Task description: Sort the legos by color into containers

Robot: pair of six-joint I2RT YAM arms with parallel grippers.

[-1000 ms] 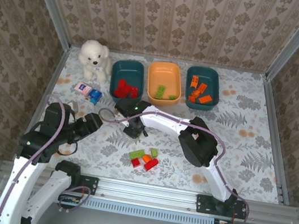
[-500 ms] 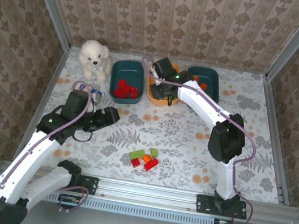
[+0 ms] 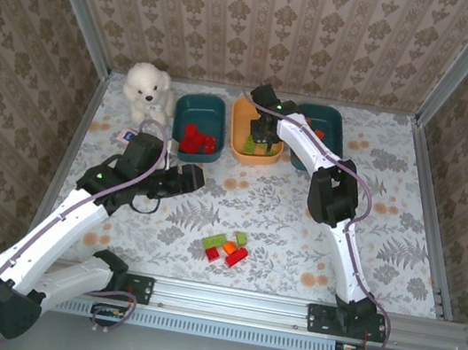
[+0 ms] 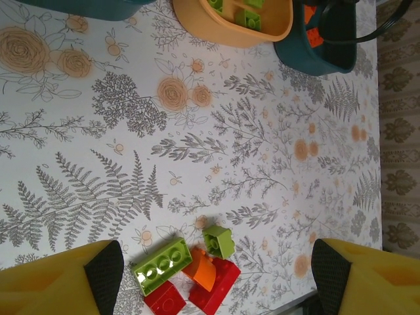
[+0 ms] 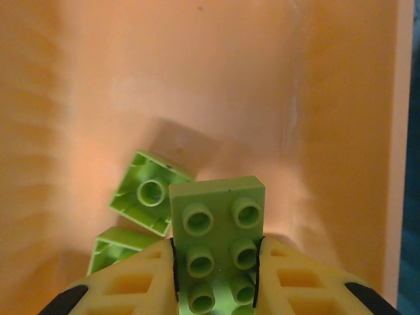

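Legos, part sorted.

Right fingers (image 5: 134, 279): clenched on a light green brick (image 5: 216, 216), studs toward the wrist camera, held low inside the orange bin (image 3: 240, 140). Two more green bricks (image 5: 151, 191) lie on the bin floor just beside it.

Left fingers (image 4: 98, 269): spread wide, grasping nothing, hanging above the table (image 3: 388, 219) behind and left of the unsorted pile (image 3: 226, 247).

Pile, near the front edge of the table: one long green brick (image 4: 161, 266), one small green brick (image 4: 218, 241), one orange piece (image 4: 203, 274), two red bricks (image 4: 222, 283), all touching or just beside one another.

Left teal bin (image 3: 199, 104): red bricks (image 3: 195, 140).

Right teal bin (image 3: 331, 124): orange bricks (image 4: 312, 34), partly hidden by the right arm.

Bins stand side by side at the far edge, the orange one between the teal ones. White plush bear (image 3: 147, 89) stands left of them.
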